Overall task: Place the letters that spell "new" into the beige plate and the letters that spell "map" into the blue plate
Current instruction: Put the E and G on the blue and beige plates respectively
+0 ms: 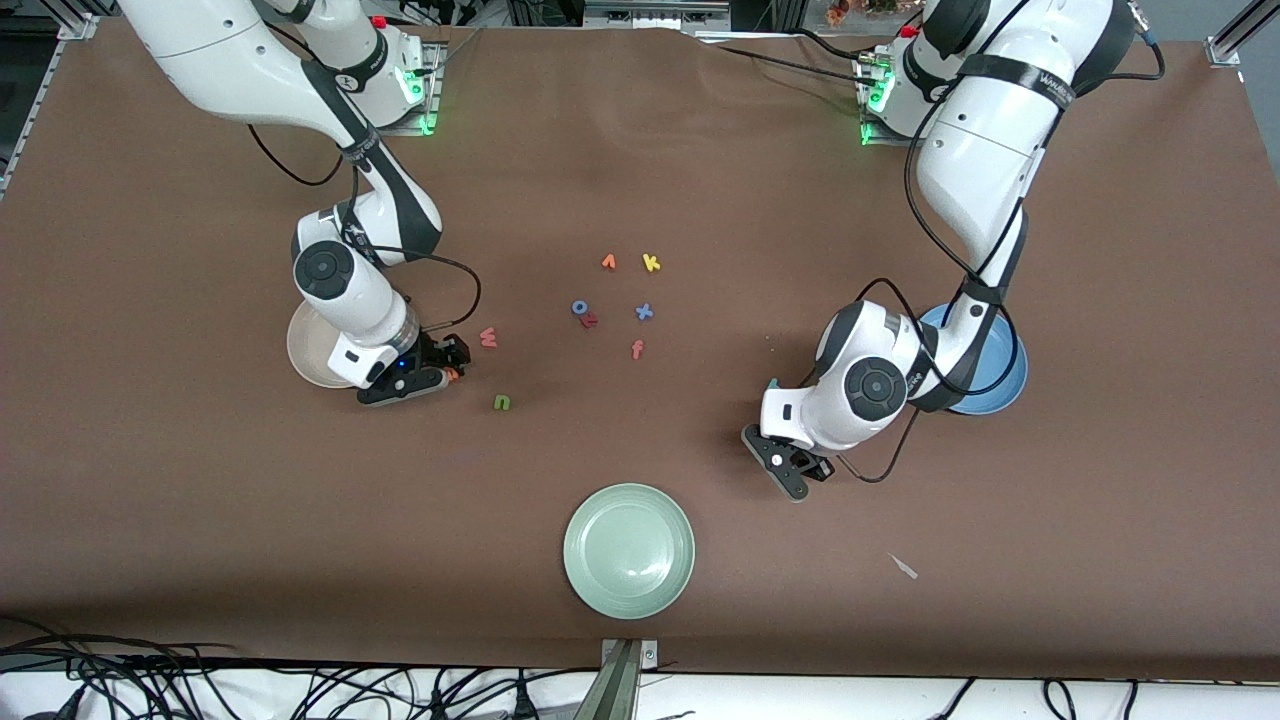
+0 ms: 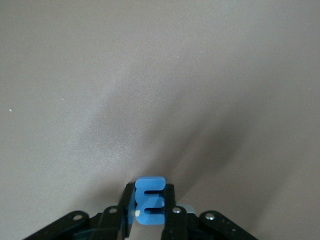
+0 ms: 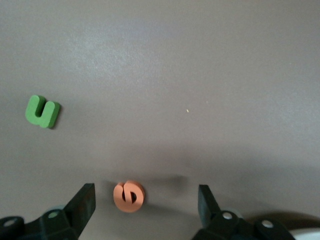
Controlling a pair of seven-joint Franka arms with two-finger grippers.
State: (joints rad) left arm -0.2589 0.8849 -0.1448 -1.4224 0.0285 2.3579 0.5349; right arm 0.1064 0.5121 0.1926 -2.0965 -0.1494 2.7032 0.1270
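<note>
While my left hand (image 2: 149, 212) pinches the small blue foam "m" (image 2: 149, 201) upright on edge, my right hand (image 3: 145, 202) gapes wide around the flat orange foam "e" (image 3: 128, 196) on the counter (image 3: 200, 75).

A: beige plate (image 1: 305, 345) mostly under the right arm, blue plate (image 1: 995, 385) half covered by the left arm
B: orange "e" (image 1: 453, 375) barely shows beside the right gripper (image 1: 440, 368)

Plates (image 1: 629, 551): three. Loose foam letters (image 1: 651, 263): at least ten. Claws (image 1: 452, 362): two.
</note>
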